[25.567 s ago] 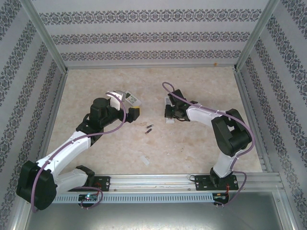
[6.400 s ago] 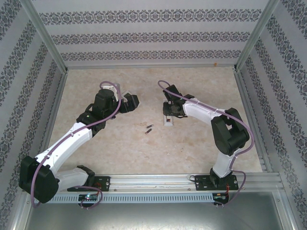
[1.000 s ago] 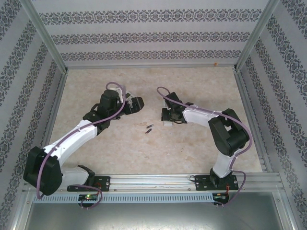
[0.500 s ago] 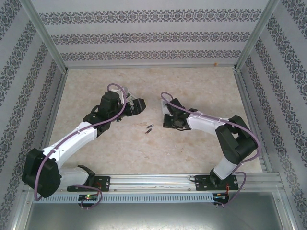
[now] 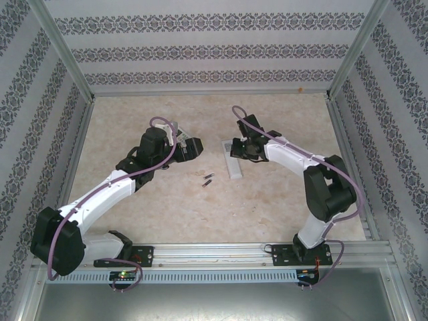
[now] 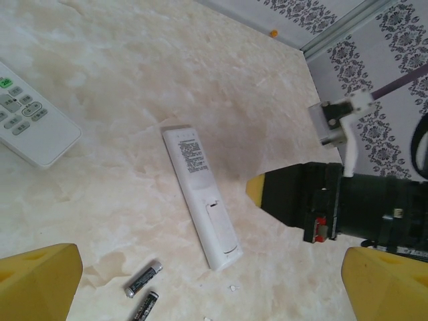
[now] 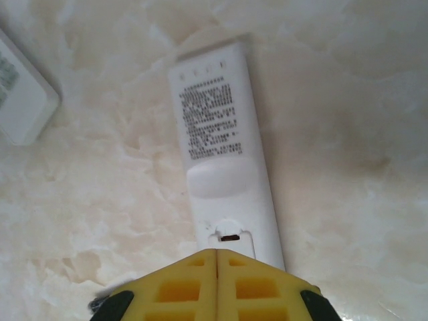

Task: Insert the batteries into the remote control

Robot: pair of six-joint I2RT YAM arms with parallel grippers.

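One remote (image 7: 224, 154) newly clear of right pincer (image 7: 217, 267)

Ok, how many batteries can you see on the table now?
2. One battery lies on the table beside the end of the face-down remote; the second battery lies close by it, nearer the picture's bottom edge. More may be hidden.

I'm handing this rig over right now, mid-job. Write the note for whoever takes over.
Left gripper: open, empty.
Right gripper: fingers shut, empty, tips at the cover end of the white remote.
White remote lies face down on the table. Two batteries lie loose beside it. Second remote lies face up nearby.
Done: no battery loaded; cover looks closed.
Left: open cover, insert batteries.
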